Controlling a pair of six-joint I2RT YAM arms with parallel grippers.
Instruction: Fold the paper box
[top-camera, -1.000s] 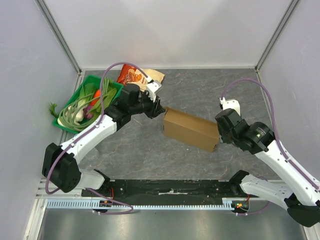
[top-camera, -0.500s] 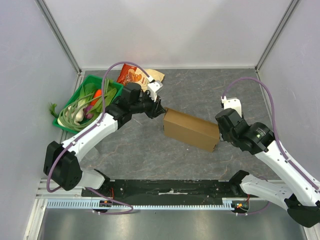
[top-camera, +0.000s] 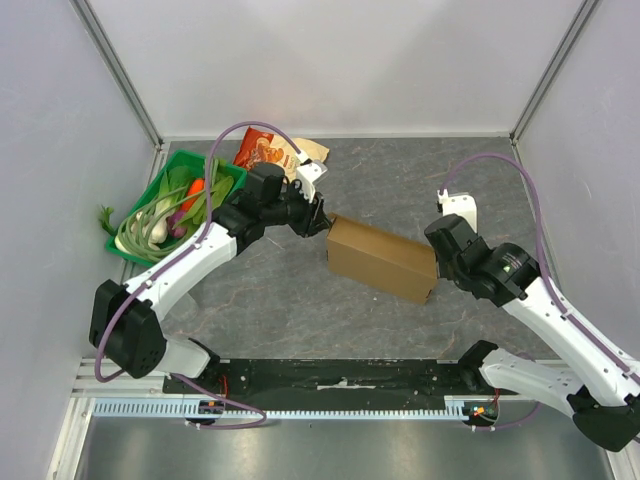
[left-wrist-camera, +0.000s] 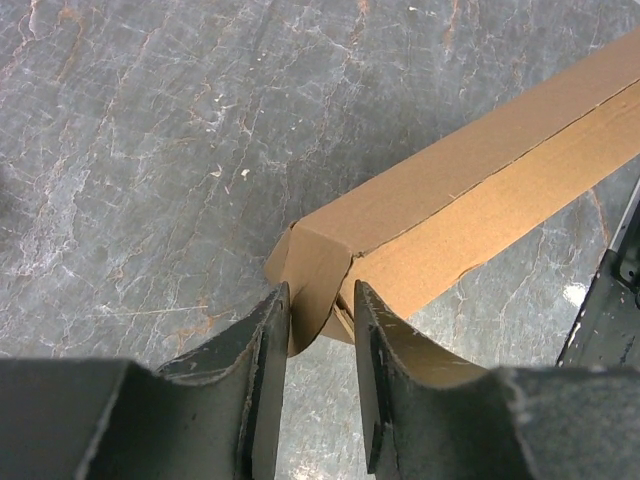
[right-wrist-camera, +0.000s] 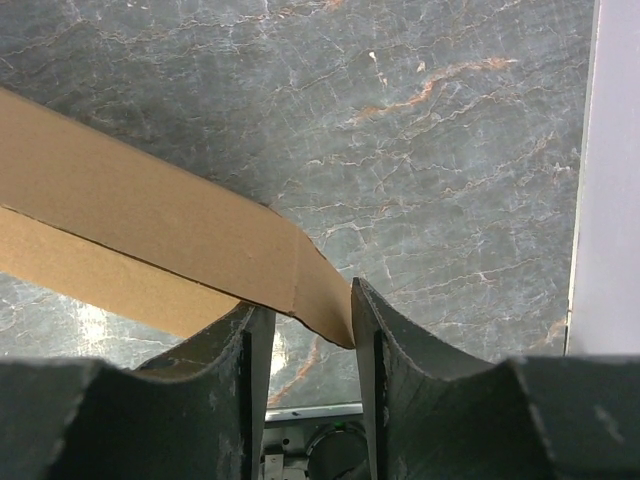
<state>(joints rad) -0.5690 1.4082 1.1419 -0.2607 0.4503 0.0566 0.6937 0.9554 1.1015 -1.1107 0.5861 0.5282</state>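
Observation:
The paper box (top-camera: 380, 258) is a closed brown cardboard oblong held slantwise above the grey table. My left gripper (top-camera: 322, 222) is at its far-left end. In the left wrist view the box (left-wrist-camera: 470, 190) runs off to the upper right, and its curved end flap (left-wrist-camera: 315, 270) sits between the fingers of the left gripper (left-wrist-camera: 320, 300), resting against one finger with a gap on the other side. My right gripper (top-camera: 437, 264) is at the box's near-right end. There the box (right-wrist-camera: 130, 220) ends in a bent flap (right-wrist-camera: 325, 295) that touches one finger of the right gripper (right-wrist-camera: 308, 300); floor shows beside the other.
A green basket (top-camera: 222, 168) with green stalks and a carrot stands at the back left. A red snack bag (top-camera: 265, 152) lies beside it, just behind my left wrist. White walls close in the table on three sides.
My right arm has edged left toward the box's end and its jaws have narrowed around the flap. The left gripper has hardly moved, and the box is where it was.

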